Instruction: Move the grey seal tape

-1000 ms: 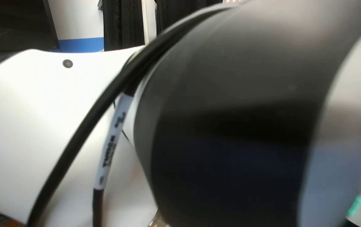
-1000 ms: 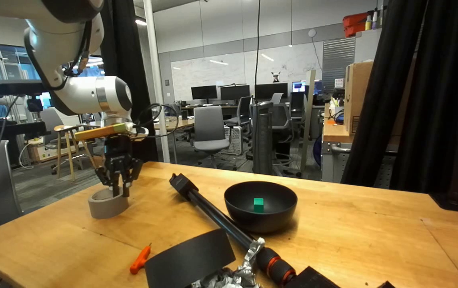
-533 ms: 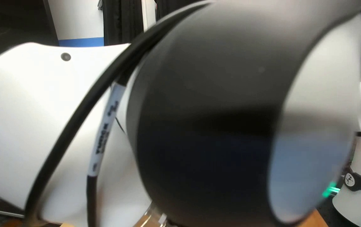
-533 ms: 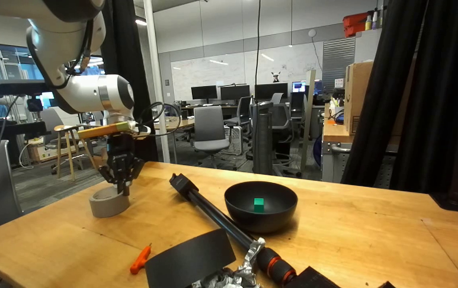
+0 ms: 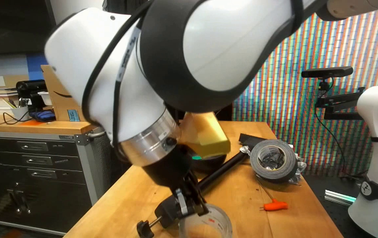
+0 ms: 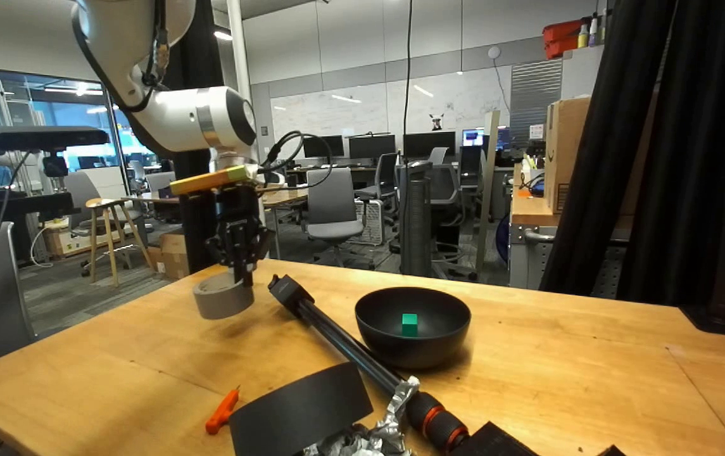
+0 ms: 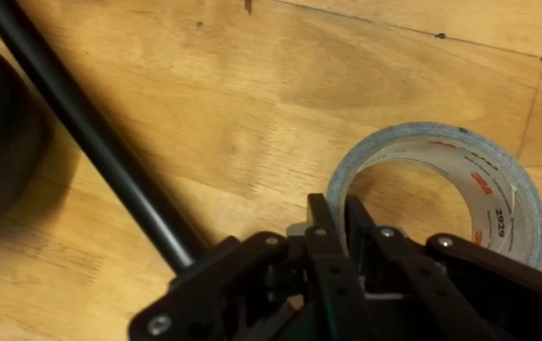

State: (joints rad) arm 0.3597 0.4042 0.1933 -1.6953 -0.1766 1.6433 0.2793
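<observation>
The grey seal tape [image 6: 223, 301] is a grey roll with a pale inner core, printed with red and black marks in the wrist view [image 7: 493, 199]. My gripper [image 7: 336, 206] is shut on its wall, with one finger inside the ring and one outside. In an exterior view the gripper [image 6: 243, 278] holds the roll slightly tilted, seemingly a little above the wooden table. The roll also shows at the bottom of an exterior view [image 5: 213, 219], partly cut off by the frame edge and partly covered by the gripper [image 5: 193, 211].
A black pole [image 6: 343, 339] lies between the roll and a black bowl [image 6: 413, 351] holding a green cube [image 6: 409, 324]. An orange-handled tool [image 6: 223, 410] and a dark tape roll [image 5: 274, 162] with crumpled foil [image 6: 394, 418] lie nearer the table's other edge.
In an exterior view, the gripper and grey tape have moved right and up, towards the black pole. The finger gap closed on the roll's wall. The arm no longer blocks most of an exterior view.
</observation>
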